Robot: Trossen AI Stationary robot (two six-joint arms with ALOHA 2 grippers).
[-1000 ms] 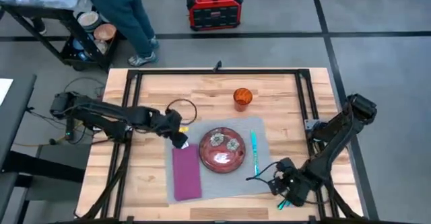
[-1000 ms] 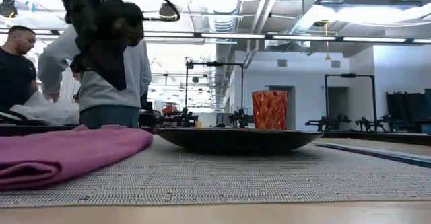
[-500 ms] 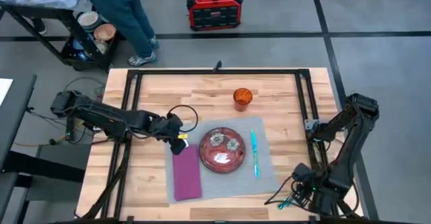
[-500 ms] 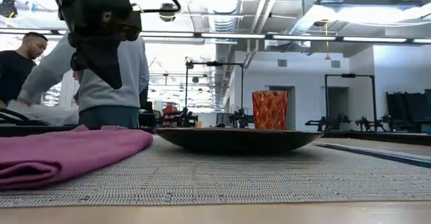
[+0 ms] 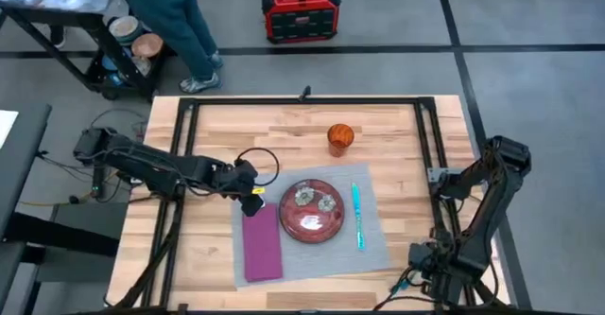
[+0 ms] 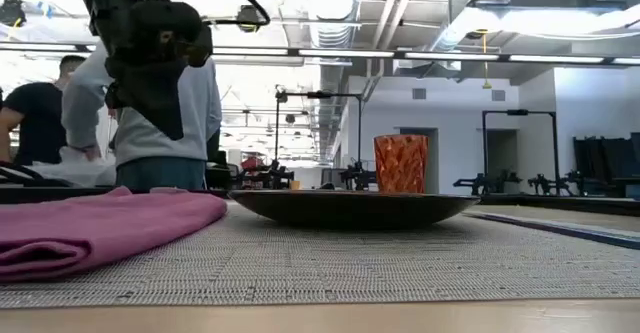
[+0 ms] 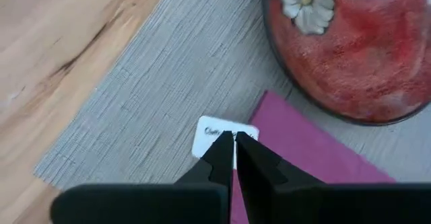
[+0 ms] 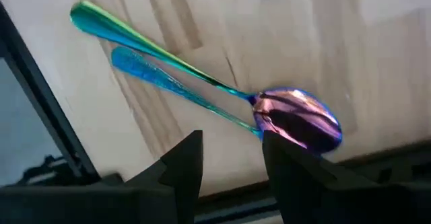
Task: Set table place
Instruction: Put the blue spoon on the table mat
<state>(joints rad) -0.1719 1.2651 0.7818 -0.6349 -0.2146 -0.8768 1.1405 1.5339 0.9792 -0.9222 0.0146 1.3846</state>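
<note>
Right claw [image 8: 231, 158] withdrawn toward table [image 5: 302, 126] corner, place [image 5: 369, 244] long axis left-right

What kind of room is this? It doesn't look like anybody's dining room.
Probably a robotics lab or workshop. The light wooden plank table with its grey woven placemat stands on a grey floor beside a red equipment box. The low view shows exposed ceiling ducts and more black metal rigs behind.

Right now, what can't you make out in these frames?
- Second utensil: the spoon crosses it in the right wrist view, hiding its head.
- Right hand: a small dark cluster in the high view.
- Napkin: the left hand covers part of it.
</note>
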